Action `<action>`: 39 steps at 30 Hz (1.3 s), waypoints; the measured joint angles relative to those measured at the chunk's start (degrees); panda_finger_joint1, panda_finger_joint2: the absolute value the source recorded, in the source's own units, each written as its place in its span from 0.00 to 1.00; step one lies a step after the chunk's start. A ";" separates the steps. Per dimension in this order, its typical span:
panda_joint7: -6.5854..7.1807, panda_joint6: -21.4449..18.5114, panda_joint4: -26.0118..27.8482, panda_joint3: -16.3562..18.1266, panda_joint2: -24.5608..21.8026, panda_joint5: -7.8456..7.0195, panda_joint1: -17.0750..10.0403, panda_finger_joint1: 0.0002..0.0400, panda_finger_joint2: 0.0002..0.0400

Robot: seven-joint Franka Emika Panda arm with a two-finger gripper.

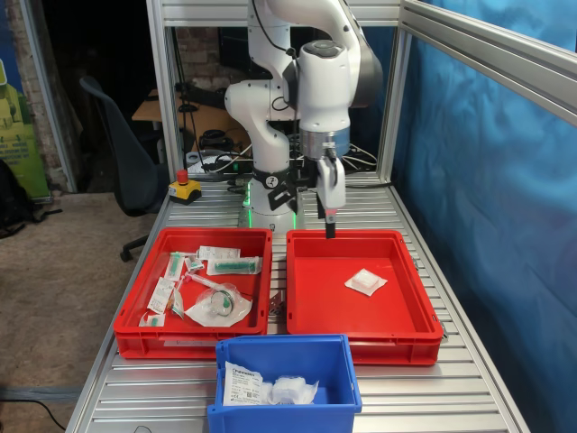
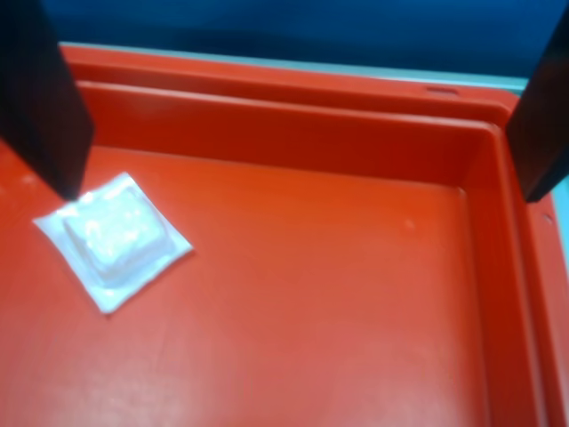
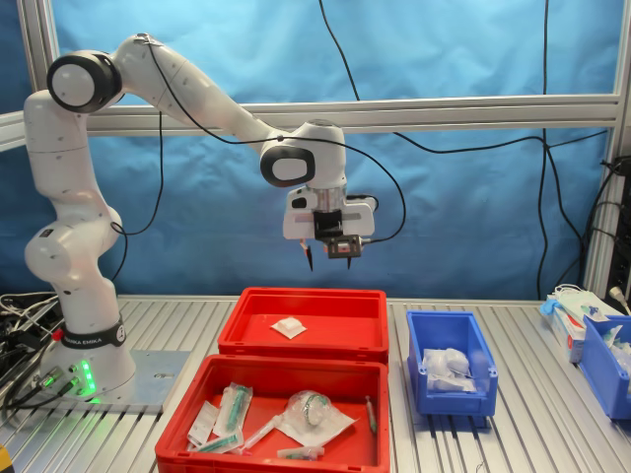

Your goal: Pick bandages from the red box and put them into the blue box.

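Note:
A single bandage [image 1: 365, 282] [image 3: 289, 328] [image 2: 116, 236], a white pad in clear wrap, lies on the bare floor of the red box [image 1: 397, 311] [image 3: 345, 301] [image 2: 338, 302]. My gripper [image 1: 329, 230] [image 3: 328, 264] [image 2: 302, 194] hangs open above the front part of that box, holding nothing. In the wrist view one dark finger [image 2: 44, 107] stands just over the bandage's corner and the other finger [image 2: 544, 124] is by the box's wall. The blue box [image 1: 347, 374] [image 3: 483, 360] holds wrapped white bandages [image 1: 293, 390] [image 3: 449, 365] and a printed packet [image 1: 242, 386].
A second red tray [image 1: 135, 338] [image 3: 187, 414] full of syringe packs and packets sits beside the red box. An emergency stop button [image 1: 185, 185] stands at the back. More bins [image 3: 603, 360] stand at the second exterior view's right. Aluminium frame posts [image 1: 392, 99] ring the table.

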 joint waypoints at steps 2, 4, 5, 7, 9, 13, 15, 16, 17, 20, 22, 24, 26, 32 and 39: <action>0.04 0.01 -0.28 0.41 0.00 0.14 0.61 1.00 1.00; 0.30 0.18 -0.74 0.86 0.00 0.37 1.19 1.00 1.00; 0.51 0.37 -1.05 1.07 0.00 0.50 1.47 1.00 1.00; 1.03 0.97 -1.82 1.53 0.00 0.72 1.99 1.00 1.00; 1.64 1.76 -2.70 1.98 0.00 0.96 2.46 1.00 1.00; 3.74 5.17 -5.88 3.06 -0.01 1.41 3.65 1.00 1.00; 4.37 6.41 -7.10 3.36 -0.01 1.49 3.95 1.00 1.00; 4.69 7.02 -7.74 3.50 -0.01 1.52 4.10 1.00 1.00; 5.00 7.63 -8.41 3.63 0.00 1.55 4.25 1.00 1.00; 6.08 9.61 -10.96 4.08 0.00 1.65 4.74 1.00 1.00; 6.92 10.97 -12.71 4.38 0.03 1.70 4.98 1.00 1.00; 7.48 11.80 -13.71 4.53 0.10 1.74 5.08 1.00 1.00; 8.04 12.66 -14.54 4.63 0.27 1.77 5.20 1.00 1.00; 10.02 15.98 -16.32 4.89 1.86 1.83 5.51 1.00 1.00; 10.96 18.20 -16.75 5.00 3.88 1.82 5.76 1.00 1.00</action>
